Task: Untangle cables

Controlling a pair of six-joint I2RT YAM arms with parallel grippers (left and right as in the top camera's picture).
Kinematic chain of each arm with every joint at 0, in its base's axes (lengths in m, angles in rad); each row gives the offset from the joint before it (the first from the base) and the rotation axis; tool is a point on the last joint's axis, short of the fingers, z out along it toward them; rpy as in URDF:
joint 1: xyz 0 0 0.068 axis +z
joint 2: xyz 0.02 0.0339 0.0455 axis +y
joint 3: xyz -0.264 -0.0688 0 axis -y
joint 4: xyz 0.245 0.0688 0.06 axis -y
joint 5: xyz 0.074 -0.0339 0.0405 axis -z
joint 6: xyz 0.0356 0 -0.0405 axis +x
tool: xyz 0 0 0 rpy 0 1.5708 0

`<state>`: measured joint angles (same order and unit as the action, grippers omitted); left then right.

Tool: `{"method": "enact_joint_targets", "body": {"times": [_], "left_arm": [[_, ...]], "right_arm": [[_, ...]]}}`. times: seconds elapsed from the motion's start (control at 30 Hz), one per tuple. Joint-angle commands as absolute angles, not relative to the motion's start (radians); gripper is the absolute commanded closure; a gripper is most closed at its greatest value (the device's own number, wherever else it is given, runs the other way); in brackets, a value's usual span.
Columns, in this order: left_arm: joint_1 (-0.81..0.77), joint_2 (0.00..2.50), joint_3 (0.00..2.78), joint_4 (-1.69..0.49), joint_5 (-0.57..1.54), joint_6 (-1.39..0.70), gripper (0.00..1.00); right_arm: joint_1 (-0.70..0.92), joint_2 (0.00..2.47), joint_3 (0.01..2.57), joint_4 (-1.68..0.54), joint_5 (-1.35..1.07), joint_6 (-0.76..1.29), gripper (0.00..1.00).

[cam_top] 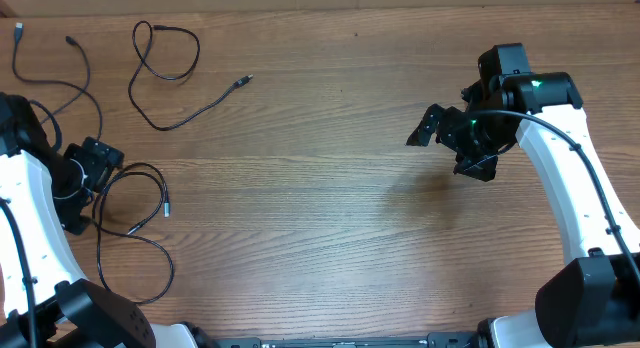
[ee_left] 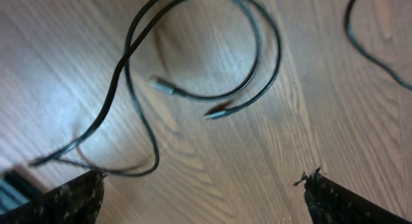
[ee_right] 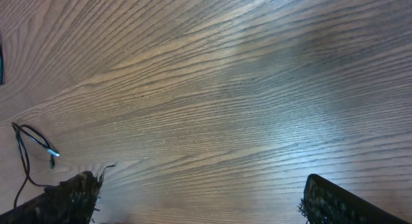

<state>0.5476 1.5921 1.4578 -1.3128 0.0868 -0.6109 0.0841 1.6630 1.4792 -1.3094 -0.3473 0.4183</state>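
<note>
Three thin black cables lie apart on the left of the wooden table. One forms a loop (cam_top: 160,127) at the back, ending in a plug (cam_top: 243,81). Another (cam_top: 87,76) runs along the far left edge. The third (cam_top: 161,186) curls just right of my left gripper (cam_top: 98,188), which stands open over it. In the left wrist view this cable (ee_left: 261,53) loops ahead with two silvery plugs (ee_left: 162,87), and a strand passes by the left fingertip (ee_left: 82,188); nothing is between the jaws. My right gripper (cam_top: 442,153) hangs open over bare wood at the right.
The right wrist view has bare wood between the wide fingers (ee_right: 335,201), with a small cable (ee_right: 26,143) far off at the left. A second cable strand (ee_left: 367,47) crosses the top right of the left wrist view. Arm bases stand at the table's front edge.
</note>
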Motion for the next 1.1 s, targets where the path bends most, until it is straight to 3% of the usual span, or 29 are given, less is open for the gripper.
{"method": "enact_joint_targets", "body": {"times": [0.0,0.13,0.27,0.73,0.8,0.83,0.9,0.97,1.07], "left_arm": [[0.535,1.590,1.467,-1.336,0.069,-0.654,0.00],[0.501,1.590,1.416,-1.326,0.017,-0.653,0.02],[0.449,1.590,1.322,-1.270,0.010,-0.650,0.14],[0.373,1.591,0.948,-0.914,-0.084,-0.663,0.36],[0.373,1.591,0.899,-0.872,-0.081,-0.687,0.46],[0.373,1.591,0.884,-0.859,-0.081,-0.694,0.58],[0.373,1.591,0.859,-0.818,-0.087,-0.696,0.67],[0.373,1.591,0.855,-0.793,-0.103,-0.696,0.85],[0.374,1.590,0.880,-0.780,-0.095,-0.694,0.90]], "right_arm": [[0.083,1.646,1.480,-1.306,-0.338,0.414,0.00],[0.083,1.646,1.480,-1.306,-0.338,0.414,0.00],[0.083,1.646,1.480,-1.306,-0.338,0.414,0.00],[0.083,1.646,1.480,-1.306,-0.338,0.414,0.00],[0.083,1.646,1.480,-1.306,-0.338,0.414,0.00],[0.083,1.646,1.480,-1.306,-0.338,0.414,0.00],[0.083,1.646,1.480,-1.306,-0.338,0.414,0.00],[0.083,1.646,1.480,-1.306,-0.338,0.414,0.00],[0.083,1.646,1.480,-1.306,-0.338,0.414,0.00]]}}
